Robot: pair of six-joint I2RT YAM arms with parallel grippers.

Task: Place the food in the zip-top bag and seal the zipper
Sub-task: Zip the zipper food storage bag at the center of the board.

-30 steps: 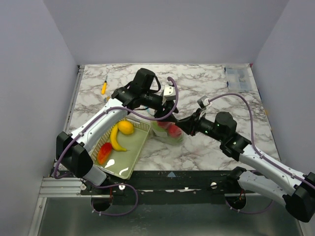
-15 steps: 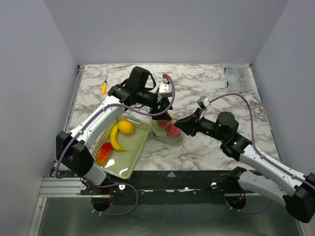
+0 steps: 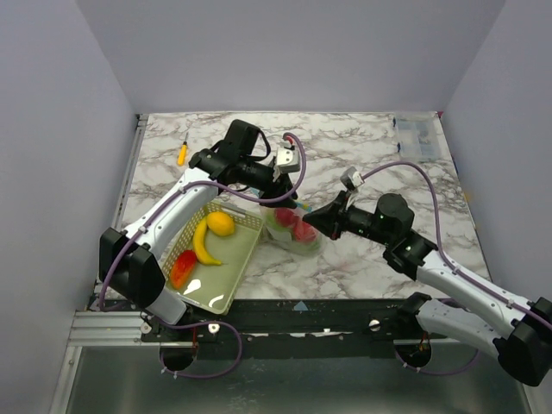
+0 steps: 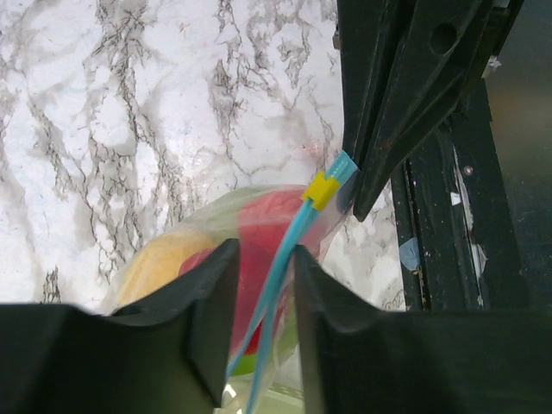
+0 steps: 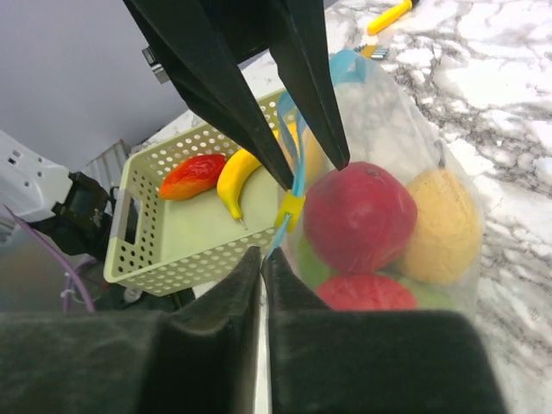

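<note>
— Two containers are entered from the top view; what is held in each?
— Item one, pale green basket (image 3: 222,291): a banana (image 3: 203,243), a round yellow fruit (image 3: 221,223), a red-orange piece (image 3: 182,268). Item two, zip-top bag (image 3: 280,237), just right of the basket on the marble table (image 3: 345,138): food (image 3: 304,231), red and green. An orange-yellow stick (image 3: 182,155) is logged at far left, well apart.
— And the left wrist view?
— The zipper (image 4: 274,293) is seen running between the spread fingers (image 4: 207,319) of the left gripper (image 4: 263,252); contact cannot be told. A yellow slider (image 4: 321,190) is fitted near its end.
— The right wrist view?
— The right gripper (image 5: 261,254) is pressed together on the zipper's end, below the slider. The basket is partly blocked by the left fingers.
— Changes?
— Since a second ago the left wrist is noted shifted slightly leftward; basket and bag are unmoved.
</note>
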